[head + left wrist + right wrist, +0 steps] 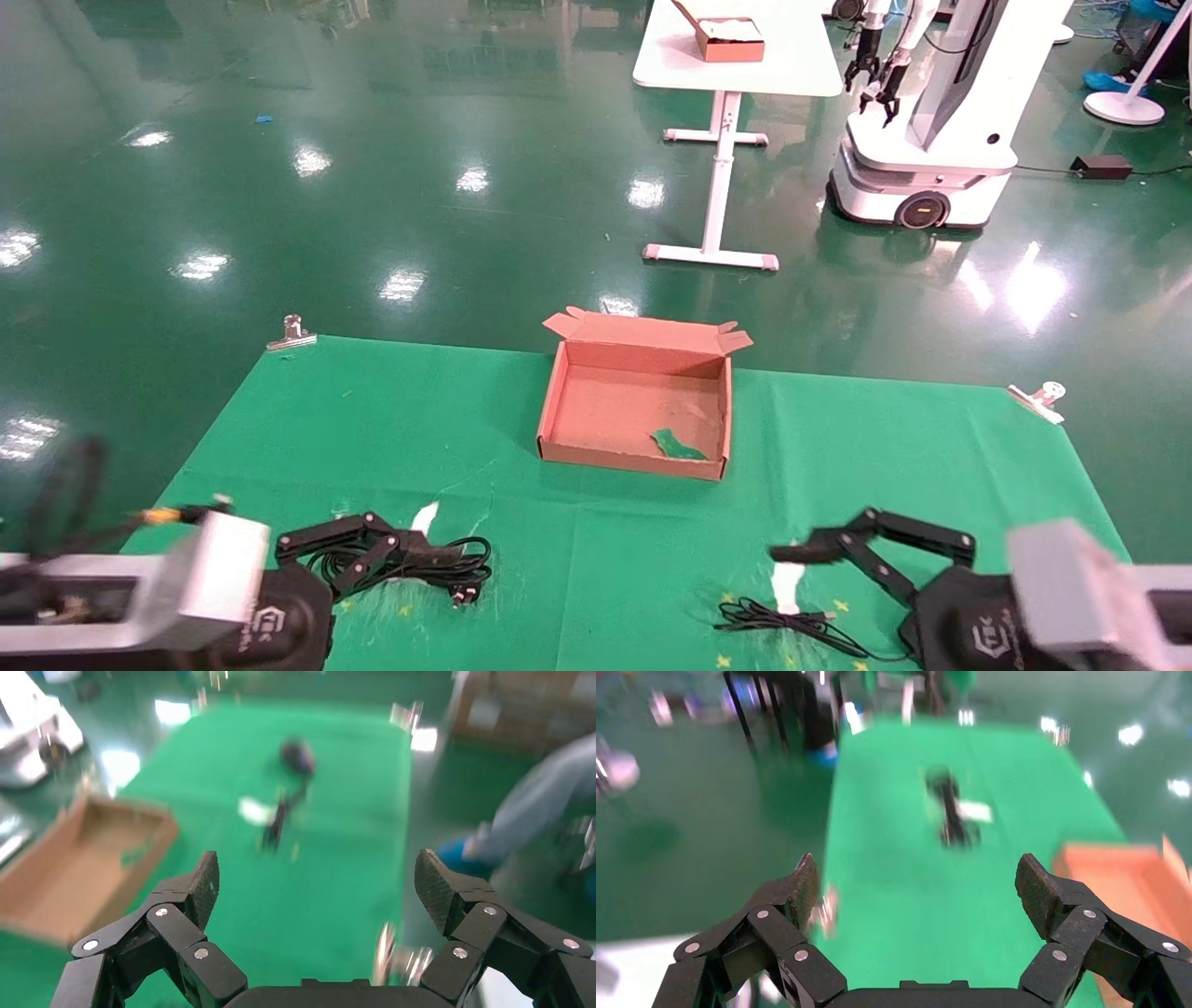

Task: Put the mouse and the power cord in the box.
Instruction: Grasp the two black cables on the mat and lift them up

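The box (pixel 633 401) stands open in the middle of the green cloth and holds only a green scrap (pixel 675 445). It shows in both wrist views (pixel 84 860) (pixel 1123 874). The power cord (pixel 419 561) lies coiled at the front left, its plug toward the table's middle. My left gripper (pixel 377 550) (pixel 318 881) hovers open right over that coil, holding nothing. At the front right, a thin black cable (pixel 782 623) lies loose on the cloth. The mouse itself is hidden. My right gripper (pixel 819 559) (pixel 918 881) is open and empty just above that cable.
Metal clips (pixel 291 333) (pixel 1038 399) pin the cloth at the far corners. White patches (pixel 424 517) (pixel 787 587) mark the cloth near each gripper. Beyond the table stand another robot (pixel 931 121) and a white table (pixel 792 65) with a smaller box (pixel 731 39).
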